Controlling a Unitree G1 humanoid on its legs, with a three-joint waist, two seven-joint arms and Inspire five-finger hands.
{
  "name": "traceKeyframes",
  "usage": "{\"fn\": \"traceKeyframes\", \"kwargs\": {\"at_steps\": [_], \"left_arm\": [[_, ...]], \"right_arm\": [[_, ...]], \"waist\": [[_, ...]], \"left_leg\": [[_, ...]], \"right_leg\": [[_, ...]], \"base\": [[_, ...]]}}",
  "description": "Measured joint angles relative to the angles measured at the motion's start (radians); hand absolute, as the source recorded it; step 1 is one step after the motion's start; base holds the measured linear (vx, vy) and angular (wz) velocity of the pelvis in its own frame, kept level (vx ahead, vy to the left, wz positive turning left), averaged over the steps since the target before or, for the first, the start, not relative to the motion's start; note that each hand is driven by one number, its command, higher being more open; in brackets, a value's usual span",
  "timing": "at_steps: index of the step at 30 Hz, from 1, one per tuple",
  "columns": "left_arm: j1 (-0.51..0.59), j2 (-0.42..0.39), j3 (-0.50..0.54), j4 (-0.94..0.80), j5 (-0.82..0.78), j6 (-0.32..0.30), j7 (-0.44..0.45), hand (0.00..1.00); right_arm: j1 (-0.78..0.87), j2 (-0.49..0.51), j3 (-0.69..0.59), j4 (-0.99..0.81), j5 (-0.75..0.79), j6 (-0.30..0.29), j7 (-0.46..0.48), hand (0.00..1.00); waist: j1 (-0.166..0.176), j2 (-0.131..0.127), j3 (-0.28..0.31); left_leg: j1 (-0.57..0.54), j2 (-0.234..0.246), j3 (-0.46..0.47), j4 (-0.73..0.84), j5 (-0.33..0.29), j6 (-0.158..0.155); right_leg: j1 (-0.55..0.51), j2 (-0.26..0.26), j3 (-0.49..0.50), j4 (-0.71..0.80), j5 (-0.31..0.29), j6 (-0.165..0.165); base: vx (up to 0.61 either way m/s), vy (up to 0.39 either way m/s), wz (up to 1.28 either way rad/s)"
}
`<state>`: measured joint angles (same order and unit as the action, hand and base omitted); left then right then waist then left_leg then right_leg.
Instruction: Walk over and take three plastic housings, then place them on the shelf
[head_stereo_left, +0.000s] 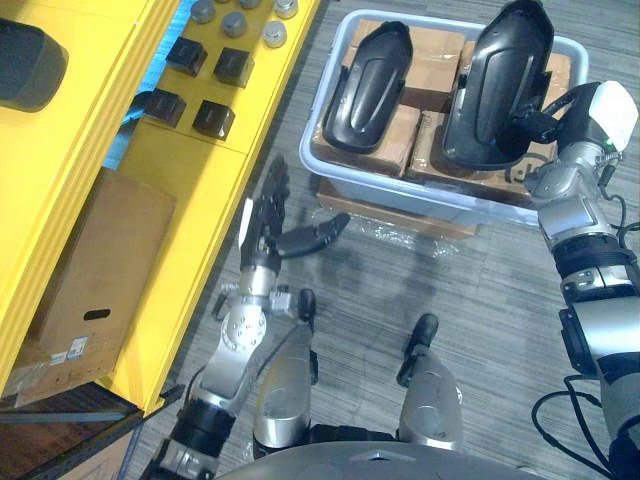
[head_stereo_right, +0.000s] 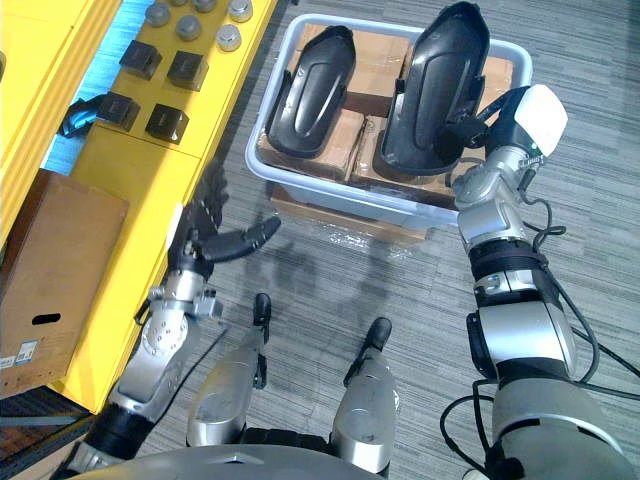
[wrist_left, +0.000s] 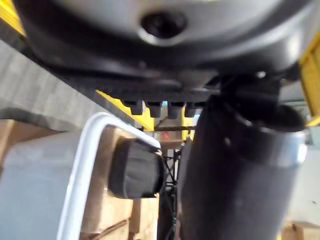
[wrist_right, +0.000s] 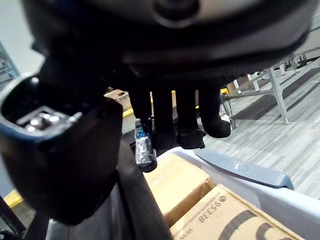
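Left eye view: my right hand is at the right edge of the right housing, fingers curled onto its rim. That housing sits tilted on the boxes at the bin's right side. The left housing lies beside it, untouched.

Right eye view: left hand hangs open over the floor beside the yellow shelf, well apart from the bin.

Left wrist view: fingers straight.

Right wrist view: fingers and thumb clasp the housing's dark edge.

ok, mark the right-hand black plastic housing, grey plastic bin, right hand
right-hand black plastic housing (head_stereo_left: 495, 85), left eye view, shell middle
grey plastic bin (head_stereo_left: 420, 195), left eye view, near wall
right hand (head_stereo_left: 563, 104), left eye view, palm
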<state>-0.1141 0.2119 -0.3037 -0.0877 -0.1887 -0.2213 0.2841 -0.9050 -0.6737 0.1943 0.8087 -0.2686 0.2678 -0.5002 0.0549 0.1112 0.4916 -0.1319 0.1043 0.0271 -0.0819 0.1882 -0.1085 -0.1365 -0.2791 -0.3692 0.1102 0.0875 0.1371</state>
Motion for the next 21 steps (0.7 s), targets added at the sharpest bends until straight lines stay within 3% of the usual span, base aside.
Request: {"fn": "traceKeyframes", "kwargs": {"at_steps": [4,10,14,17,21], "left_arm": [[-0.087,0.004,-0.001,-0.003,-0.005,0.028,0.006,1.00],[-0.265,0.025,-0.034,0.038,-0.070,0.140,-0.047,1.00],[-0.457,0.028,-0.081,0.268,-0.200,0.248,-0.114,1.00],[-0.557,0.025,-0.083,0.437,-0.330,0.318,-0.121,1.00],[-0.600,0.023,-0.077,0.490,-0.456,0.340,-0.122,1.00]], "right_arm": [[-0.001,0.013,0.000,0.000,0.000,-0.015,-0.042,0.00],[-0.067,0.046,0.001,0.000,-0.004,-0.040,-0.060,0.00],[-0.136,0.084,0.024,0.000,-0.060,-0.069,-0.060,0.00],[-0.179,0.134,0.033,0.000,-0.105,-0.115,-0.060,0.00],[-0.180,0.143,0.044,0.000,-0.145,-0.143,-0.060,0.00]], "waist": [[-0.006,-0.001,0.000],[-0.012,-0.005,-0.002],[-0.016,-0.016,-0.003],[-0.044,-0.040,-0.002],[-0.058,-0.045,-0.001]], "left_leg": [[-0.001,0.012,0.009,0.000,-0.003,-0.004],[-0.017,0.015,0.024,0.005,-0.005,-0.006],[-0.025,0.014,0.047,0.006,-0.005,-0.006],[-0.033,0.014,0.065,0.007,-0.005,-0.006],[-0.033,0.014,0.075,0.009,-0.007,-0.008]], "right_leg": [[-0.004,0.015,0.008,-0.011,0.011,-0.006],[-0.032,0.019,0.025,-0.010,0.018,-0.012],[-0.056,0.020,0.051,-0.010,0.026,-0.015],[-0.078,0.021,0.071,-0.010,0.036,-0.016],[-0.084,0.021,0.084,-0.010,0.039,-0.017]], "base": [[0.01,-0.040,-0.09],[0.00,-0.025,-0.08],[-0.01,-0.010,-0.14],[0.00,-0.012,-0.17],[0.01,-0.012,-0.09]]}}
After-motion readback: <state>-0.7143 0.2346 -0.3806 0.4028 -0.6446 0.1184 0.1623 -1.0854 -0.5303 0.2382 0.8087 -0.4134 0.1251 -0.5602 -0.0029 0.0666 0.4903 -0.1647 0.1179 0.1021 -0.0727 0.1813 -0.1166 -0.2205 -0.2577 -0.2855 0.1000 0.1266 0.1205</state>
